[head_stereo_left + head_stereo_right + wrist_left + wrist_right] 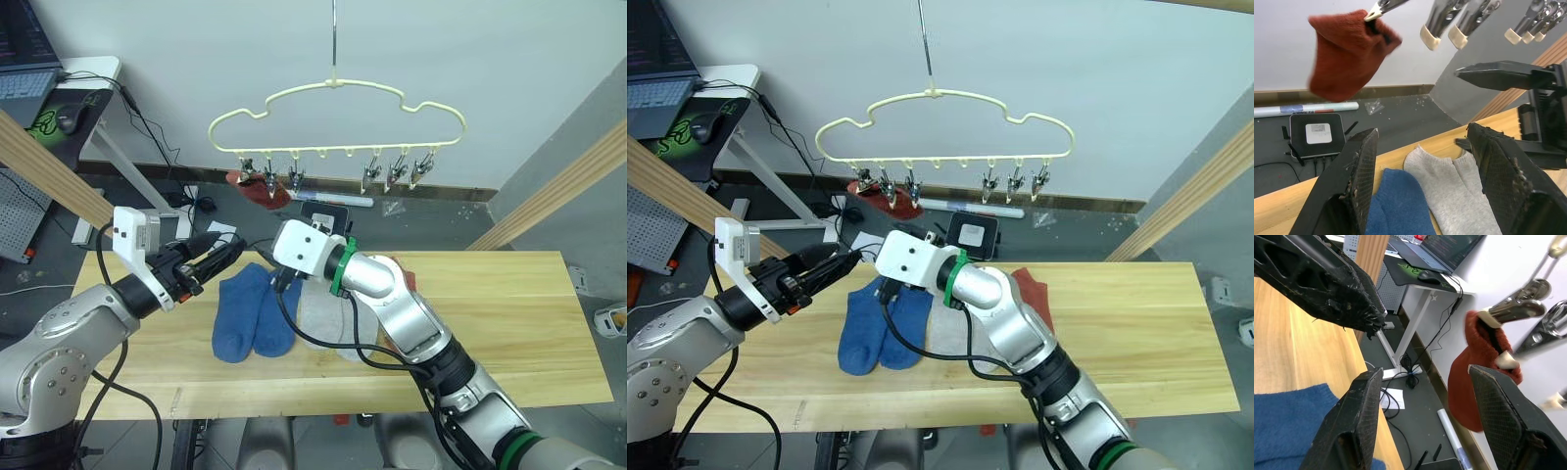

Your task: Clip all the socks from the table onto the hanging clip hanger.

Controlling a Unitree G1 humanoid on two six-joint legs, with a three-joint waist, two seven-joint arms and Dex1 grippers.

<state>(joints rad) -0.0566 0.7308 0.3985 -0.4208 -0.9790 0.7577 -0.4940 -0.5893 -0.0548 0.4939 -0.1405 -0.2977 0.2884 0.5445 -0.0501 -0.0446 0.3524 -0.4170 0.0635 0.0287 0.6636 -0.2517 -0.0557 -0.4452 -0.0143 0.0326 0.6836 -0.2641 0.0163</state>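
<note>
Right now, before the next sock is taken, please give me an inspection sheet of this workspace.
Surface: wooden table, bare at its right part.
Job's things: clip hanger hangs above; one rust red sock clipped at its left end. Two blue socks, grey socks and a red sock lie on the table.
Clutter: nothing seen on the table.
Grippers: left gripper open, empty; right gripper open, empty, both raised towards the clipped sock.
Cables: black cables on the floor behind.
Surroundings: desk with laptop, mouse; black box on floor.
</note>
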